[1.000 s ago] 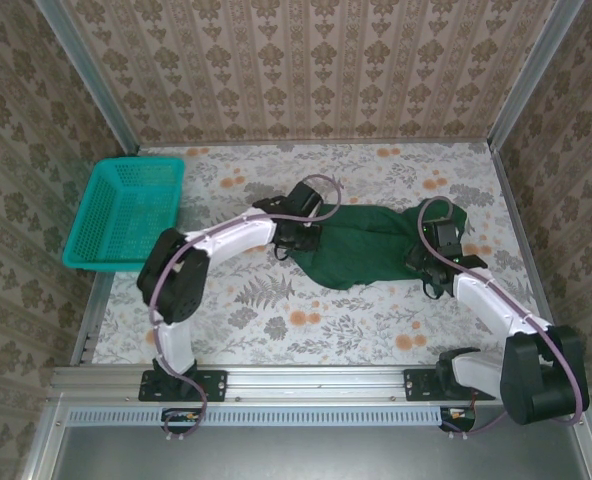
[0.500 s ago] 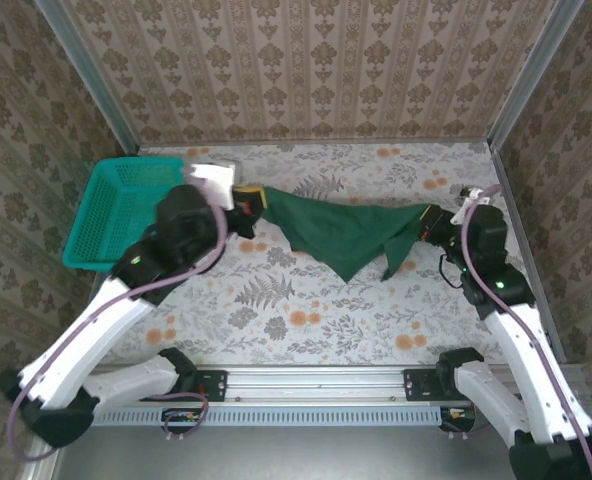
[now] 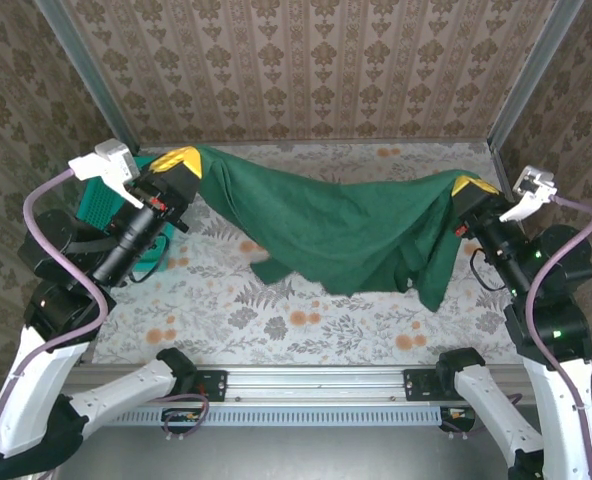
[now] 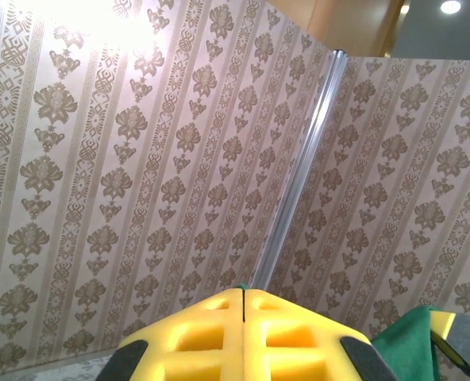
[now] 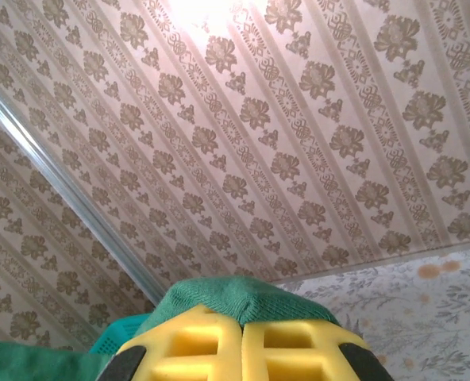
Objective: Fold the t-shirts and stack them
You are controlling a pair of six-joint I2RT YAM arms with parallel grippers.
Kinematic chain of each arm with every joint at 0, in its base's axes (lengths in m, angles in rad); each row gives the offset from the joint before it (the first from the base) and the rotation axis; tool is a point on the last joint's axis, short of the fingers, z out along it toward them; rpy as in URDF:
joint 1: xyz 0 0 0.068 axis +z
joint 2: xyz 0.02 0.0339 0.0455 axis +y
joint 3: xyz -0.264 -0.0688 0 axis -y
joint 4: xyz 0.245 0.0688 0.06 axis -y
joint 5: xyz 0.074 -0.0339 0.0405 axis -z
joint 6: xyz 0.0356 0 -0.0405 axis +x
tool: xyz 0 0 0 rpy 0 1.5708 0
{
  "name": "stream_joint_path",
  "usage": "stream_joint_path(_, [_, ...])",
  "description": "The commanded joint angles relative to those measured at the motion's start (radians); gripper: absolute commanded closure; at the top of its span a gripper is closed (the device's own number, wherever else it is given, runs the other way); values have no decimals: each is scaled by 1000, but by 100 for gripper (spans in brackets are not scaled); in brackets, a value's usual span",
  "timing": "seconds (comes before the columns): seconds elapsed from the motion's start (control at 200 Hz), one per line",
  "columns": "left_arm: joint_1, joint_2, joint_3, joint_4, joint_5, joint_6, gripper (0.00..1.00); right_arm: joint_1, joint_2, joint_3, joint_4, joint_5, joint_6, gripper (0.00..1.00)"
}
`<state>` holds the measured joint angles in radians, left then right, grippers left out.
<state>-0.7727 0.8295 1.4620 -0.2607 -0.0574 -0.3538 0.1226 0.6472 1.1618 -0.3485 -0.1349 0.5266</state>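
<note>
Well, my left gripper (image 3: 181,160) and right gripper (image 3: 468,187) are each clamped tight on a corner of the green t-shirt (image 3: 326,225). It hangs stretched between them above the table (image 3: 306,320). I judge nothing is folded yet: spreading, folding and stacking all remain.

A raised green t-shirt (image 3: 346,225) curtains the middle of the table (image 3: 306,325), barring passage front to back; the near strip lies open, and a teal basket (image 3: 94,203) crowds the left wall (image 3: 16,120).
</note>
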Motion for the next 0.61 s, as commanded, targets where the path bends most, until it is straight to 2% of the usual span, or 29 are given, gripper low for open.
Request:
stream_joint_path(0.0, [-4,27,40,20,-19,12,100,3,27,17,11,-47,10,100])
stream_joint_path(0.14, [6,114,108,-45,-192,17,100,2,97,10,24,-21,30,100])
stream_joint_path(0.205, [65,207,164,-93,-235,1,100,3,160,14,11,-1,30,100])
stream_joint_path(0.24, [130,265,196,-123,-207,-43,100,1,206,24,-12,25,29,100])
stream_joint_path(0.34, [367,484,292,-201,-8,-236,100,-3,383,62,-91,139,16,100])
stream_joint_path(0.43, [428,767,450,-270,5,-255,100,-16,565,66,-92,273,5,99])
stream_joint_path(0.44, [430,805,481,-288,-2,-249,97,-19,583,68,-90,288,5,98])
stream_joint_path(0.475, [433,947,613,-374,-23,-232,75,-34,655,75,-84,332,12,89])
stream_joint_path(0.5, [437,1053,729,-449,-24,-215,55,-49,701,83,-89,357,23,77])
stream_joint_path(0.545, [441,1244,1020,-619,-43,-190,26,-85,793,102,-98,341,37,54])
stream_joint_path(0.555, [441,1296,1036,-674,-56,-187,23,-94,810,108,-103,333,40,50])
stream_joint_path(0.6, [439,1479,1348,-870,-75,-178,7,-129,869,147,-158,297,58,40])
